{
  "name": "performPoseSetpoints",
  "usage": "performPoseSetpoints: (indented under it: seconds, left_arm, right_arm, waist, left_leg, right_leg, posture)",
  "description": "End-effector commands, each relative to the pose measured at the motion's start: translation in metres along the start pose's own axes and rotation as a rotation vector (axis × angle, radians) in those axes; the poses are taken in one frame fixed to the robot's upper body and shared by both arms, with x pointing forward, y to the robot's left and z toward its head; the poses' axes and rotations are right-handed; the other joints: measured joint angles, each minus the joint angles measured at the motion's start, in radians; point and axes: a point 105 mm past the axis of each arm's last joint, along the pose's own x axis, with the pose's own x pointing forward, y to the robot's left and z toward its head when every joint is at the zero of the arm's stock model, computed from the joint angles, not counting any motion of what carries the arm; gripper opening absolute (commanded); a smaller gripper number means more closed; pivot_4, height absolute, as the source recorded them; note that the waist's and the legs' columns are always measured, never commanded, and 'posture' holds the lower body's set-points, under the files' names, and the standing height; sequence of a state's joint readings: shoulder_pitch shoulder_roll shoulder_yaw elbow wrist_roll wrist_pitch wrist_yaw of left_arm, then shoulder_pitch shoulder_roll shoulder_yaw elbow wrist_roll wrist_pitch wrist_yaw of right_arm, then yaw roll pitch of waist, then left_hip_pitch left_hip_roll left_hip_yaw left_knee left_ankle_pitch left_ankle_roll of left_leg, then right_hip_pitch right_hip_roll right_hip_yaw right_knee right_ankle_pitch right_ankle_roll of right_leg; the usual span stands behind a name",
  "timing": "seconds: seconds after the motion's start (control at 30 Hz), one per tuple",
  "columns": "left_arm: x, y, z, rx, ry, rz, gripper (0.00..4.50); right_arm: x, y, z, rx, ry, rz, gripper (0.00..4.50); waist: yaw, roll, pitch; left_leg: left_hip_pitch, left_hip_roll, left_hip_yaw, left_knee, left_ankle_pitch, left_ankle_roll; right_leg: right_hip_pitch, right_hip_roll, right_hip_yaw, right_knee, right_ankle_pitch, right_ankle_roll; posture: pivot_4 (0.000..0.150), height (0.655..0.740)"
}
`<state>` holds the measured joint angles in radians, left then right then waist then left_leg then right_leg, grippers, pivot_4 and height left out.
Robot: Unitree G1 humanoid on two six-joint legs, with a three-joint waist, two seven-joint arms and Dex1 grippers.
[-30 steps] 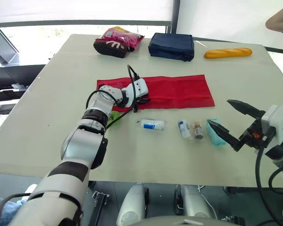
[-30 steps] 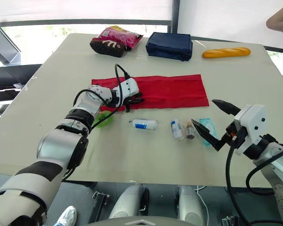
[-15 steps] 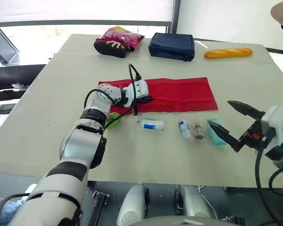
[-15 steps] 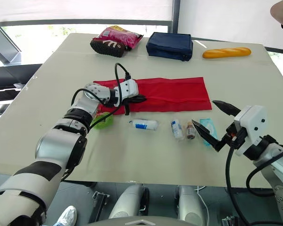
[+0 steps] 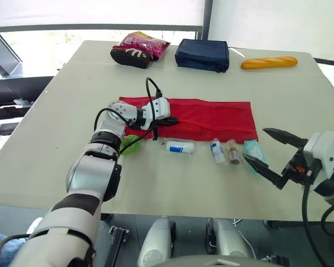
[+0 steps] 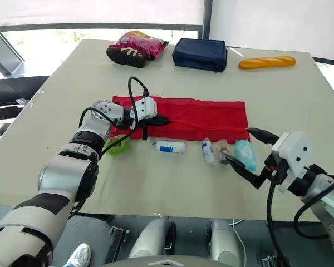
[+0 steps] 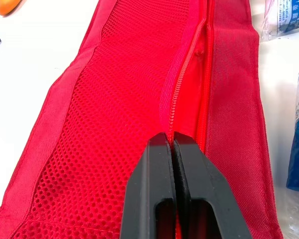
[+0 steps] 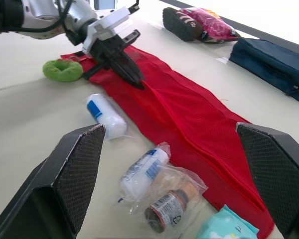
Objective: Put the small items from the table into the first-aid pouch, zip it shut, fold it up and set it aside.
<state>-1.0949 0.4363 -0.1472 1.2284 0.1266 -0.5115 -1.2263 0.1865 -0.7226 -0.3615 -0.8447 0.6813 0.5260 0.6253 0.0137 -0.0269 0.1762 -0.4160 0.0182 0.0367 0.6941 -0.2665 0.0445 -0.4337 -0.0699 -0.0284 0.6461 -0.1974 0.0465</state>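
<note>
Left gripper (image 7: 170, 137) is pinched shut on the zipper (image 7: 172, 94) of the red pouch (image 7: 114, 99), probably its pull. Right gripper (image 5: 255, 144) hangs open. With nothing holding it down, the pouch ahead may drag instead of unzipping.

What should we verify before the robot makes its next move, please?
1. Left gripper holds the zipper of the red pouch: ok, jaws shut on it.
2. Pouch open wide enough to load: cannot tell, though a gap shows along the zipper.
3. Right gripper ready to pick: ok, jaws open, well above the table.
4. Small items inside the pouch: not ok. The white roll, white bottle, brown vial, teal packet and green ring all lie on the table.
5. Pouch flat and unfolded for loading: ok.
</note>
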Motion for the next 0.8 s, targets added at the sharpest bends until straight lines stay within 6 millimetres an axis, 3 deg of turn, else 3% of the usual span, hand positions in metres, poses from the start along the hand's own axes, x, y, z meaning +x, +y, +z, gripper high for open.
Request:
performPoseSetpoints:
  seconds: [0.03, 0.2, 0.37, 0.53, 0.67, 0.8]
  left_arm:
    - [-0.004, 0.008, 0.011, 0.030, -0.035, 0.031, 0.05]
    - [-0.005, 0.009, 0.009, 0.011, -0.031, 0.033, 0.05]
    - [-0.005, 0.008, 0.010, -0.012, -0.040, 0.015, 0.05]
    - [-0.004, 0.007, 0.011, -0.017, -0.041, 0.000, 0.05]
    - [-0.003, 0.008, 0.013, -0.018, -0.041, 0.001, 0.05]
    - [0.001, 0.006, 0.014, -0.010, -0.040, -0.008, 0.05]
  right_arm:
    - [-0.001, 0.003, 0.012, -0.037, -0.026, 0.046, 4.50]
    - [-0.015, -0.005, 0.018, -0.033, -0.034, 0.078, 4.50]
    - [-0.058, -0.024, 0.018, -0.037, 0.045, 0.085, 4.50]
    - [-0.085, -0.027, 0.020, -0.036, 0.119, 0.121, 4.50]
    - [-0.089, -0.027, 0.021, -0.044, 0.149, 0.137, 4.50]
    - [-0.070, -0.023, 0.016, -0.067, 0.142, 0.136, 4.50]
  waist:
    - [0.000, 0.000, 0.000]
    - [0.001, 0.000, 0.000]
    - [0.002, -0.001, 0.000]
    - [0.001, -0.001, 0.000]
    - [0.000, -0.001, 0.000]
    - [0.001, -0.001, 0.000]
  left_leg:
    - [0.000, 0.000, 0.000, 0.000, 0.000, 0.000]
    - [0.000, 0.000, -0.002, 0.001, 0.000, 0.000]
    - [-0.001, 0.000, -0.003, 0.003, -0.001, 0.001]
    - [-0.001, 0.000, -0.005, 0.004, -0.001, 0.001]
    - [0.000, 0.002, -0.007, 0.004, -0.001, 0.001]
    - [0.000, 0.002, -0.008, 0.004, -0.001, 0.001]
  right_leg:
    - [0.000, 0.000, 0.000, 0.000, 0.000, 0.000]
    - [0.001, 0.000, -0.001, 0.000, 0.000, 0.000]
    - [0.002, 0.000, -0.001, 0.000, 0.000, 0.000]
    - [0.003, 0.000, -0.001, 0.000, 0.000, 0.000]
    - [0.003, 0.000, -0.001, 0.000, 0.000, 0.000]
    - [0.003, 0.000, -0.001, 0.000, 0.000, 0.001]
  posture:
    - [0.150, 0.7164]
    - [0.150, 0.7164]
    - [0.150, 0.7164]
    - [0.150, 0.7164]
    - [0.150, 0.7164]
    - [0.150, 0.7164]
